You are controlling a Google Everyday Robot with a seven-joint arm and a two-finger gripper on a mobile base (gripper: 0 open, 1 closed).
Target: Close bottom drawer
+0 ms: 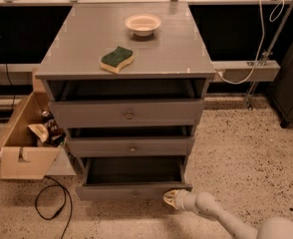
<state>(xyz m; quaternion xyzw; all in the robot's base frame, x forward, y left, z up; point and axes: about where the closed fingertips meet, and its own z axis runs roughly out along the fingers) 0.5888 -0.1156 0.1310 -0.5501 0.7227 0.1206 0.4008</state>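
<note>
Grey cabinet top (171, 49) bears sponge (117, 59) and bowl (143, 24); gripper (170, 198) just beside bottom drawer (116, 190).
</note>
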